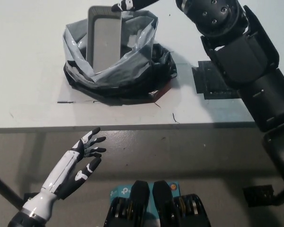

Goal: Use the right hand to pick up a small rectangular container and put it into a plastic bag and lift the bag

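A small grey rectangular container (105, 40) stands tilted on end inside the grey plastic bag (118, 66), its open side facing me. The bag sits open and crumpled on the white table (28, 71). My black right arm (236, 52) reaches in from the right, and my right hand (131, 5) is at the picture's top edge, right by the container's upper corner and the bag's far rim. Most of that hand is cut off, so its grip is hidden. My white left hand (83, 158) rests open below the table's front edge at lower left.
A pale sheet (163, 61) lies under the bag. A black rectangular patch (213, 82) lies on the table to the bag's right, partly under my arm. The table's front edge (132, 126) runs across the middle, with grey floor below.
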You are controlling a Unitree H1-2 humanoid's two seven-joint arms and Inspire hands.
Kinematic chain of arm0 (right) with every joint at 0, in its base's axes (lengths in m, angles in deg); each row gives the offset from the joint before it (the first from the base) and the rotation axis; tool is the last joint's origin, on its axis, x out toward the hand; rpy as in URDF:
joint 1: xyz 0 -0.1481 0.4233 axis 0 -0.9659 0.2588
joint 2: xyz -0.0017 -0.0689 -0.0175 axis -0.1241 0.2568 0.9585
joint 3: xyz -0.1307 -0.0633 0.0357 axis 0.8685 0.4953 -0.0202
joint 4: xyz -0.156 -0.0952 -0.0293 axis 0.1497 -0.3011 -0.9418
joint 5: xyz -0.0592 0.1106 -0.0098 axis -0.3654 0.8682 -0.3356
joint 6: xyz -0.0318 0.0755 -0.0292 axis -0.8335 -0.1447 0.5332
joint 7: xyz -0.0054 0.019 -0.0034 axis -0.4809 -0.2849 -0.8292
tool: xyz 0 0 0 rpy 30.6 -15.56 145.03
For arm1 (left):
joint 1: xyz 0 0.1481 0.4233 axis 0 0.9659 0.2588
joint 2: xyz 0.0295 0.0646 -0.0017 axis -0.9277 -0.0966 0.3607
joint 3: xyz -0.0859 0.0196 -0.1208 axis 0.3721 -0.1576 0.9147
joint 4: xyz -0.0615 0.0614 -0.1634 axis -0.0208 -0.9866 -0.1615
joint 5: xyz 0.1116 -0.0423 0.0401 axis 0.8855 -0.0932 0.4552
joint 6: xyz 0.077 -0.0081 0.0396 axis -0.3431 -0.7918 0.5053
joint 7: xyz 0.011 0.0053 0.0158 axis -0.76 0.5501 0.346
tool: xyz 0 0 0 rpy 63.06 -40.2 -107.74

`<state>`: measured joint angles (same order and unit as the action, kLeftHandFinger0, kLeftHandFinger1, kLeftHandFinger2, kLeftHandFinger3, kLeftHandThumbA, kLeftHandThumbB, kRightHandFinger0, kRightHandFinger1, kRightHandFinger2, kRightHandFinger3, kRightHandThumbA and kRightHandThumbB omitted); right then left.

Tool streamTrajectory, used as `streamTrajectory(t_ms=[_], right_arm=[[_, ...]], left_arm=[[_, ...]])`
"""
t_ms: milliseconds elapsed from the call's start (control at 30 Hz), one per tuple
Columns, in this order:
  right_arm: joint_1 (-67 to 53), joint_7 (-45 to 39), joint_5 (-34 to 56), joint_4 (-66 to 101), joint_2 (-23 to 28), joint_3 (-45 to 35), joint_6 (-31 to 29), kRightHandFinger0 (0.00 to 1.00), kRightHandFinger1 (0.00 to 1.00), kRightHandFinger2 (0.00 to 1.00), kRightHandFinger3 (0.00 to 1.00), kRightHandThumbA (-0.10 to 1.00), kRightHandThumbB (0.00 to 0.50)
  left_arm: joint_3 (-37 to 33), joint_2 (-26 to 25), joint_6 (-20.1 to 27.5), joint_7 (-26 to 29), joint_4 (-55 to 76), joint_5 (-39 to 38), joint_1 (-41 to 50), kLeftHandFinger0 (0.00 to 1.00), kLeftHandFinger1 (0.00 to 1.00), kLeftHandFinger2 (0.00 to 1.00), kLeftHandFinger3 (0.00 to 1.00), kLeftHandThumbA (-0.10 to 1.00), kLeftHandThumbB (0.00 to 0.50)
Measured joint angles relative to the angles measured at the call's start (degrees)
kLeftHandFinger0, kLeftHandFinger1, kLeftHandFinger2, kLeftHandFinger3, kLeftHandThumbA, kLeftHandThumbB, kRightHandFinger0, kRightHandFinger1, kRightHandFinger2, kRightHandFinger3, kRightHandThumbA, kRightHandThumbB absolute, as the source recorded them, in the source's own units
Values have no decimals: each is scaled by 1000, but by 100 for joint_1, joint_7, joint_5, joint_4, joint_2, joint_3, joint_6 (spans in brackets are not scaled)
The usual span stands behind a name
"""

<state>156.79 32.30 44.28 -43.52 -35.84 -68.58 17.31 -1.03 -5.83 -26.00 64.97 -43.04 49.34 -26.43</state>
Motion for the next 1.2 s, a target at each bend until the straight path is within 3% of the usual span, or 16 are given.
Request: streamTrajectory(t_ms=[200,333,367,567,1033,1200], right_arm=[[15,92,-352,-401,-21,142,247,1000,1000,1000,1000,1000,446],[3,271,-671,-977,-69,354,556,1000,1000,1000,1000,1000,425],[1,332,-734,-1149,-102,380,631,1000,1000,1000,1000,1000,395],[20,776,-925,-2197,-379,342,911,1000,1000,1000,1000,1000,416],[287,1869,-496,-3457,-873,-968,946,1000,1000,1000,1000,1000,357],[482,2009,-50,-3564,-983,-1788,842,1000,1000,1000,1000,1000,371]], left_arm=[[-1,-8,-1,-22,0,1,6,779,778,894,1000,864,265],[-5,-8,-4,-28,3,2,40,777,776,893,1000,864,265],[-5,-8,-4,-28,3,2,49,774,774,891,1000,869,273],[-9,-8,-4,-30,3,6,48,776,773,891,1000,879,271],[-15,-8,-4,-31,3,16,49,773,772,882,1000,852,255],[-14,-8,-7,-33,3,14,48,774,770,881,1000,843,254]])
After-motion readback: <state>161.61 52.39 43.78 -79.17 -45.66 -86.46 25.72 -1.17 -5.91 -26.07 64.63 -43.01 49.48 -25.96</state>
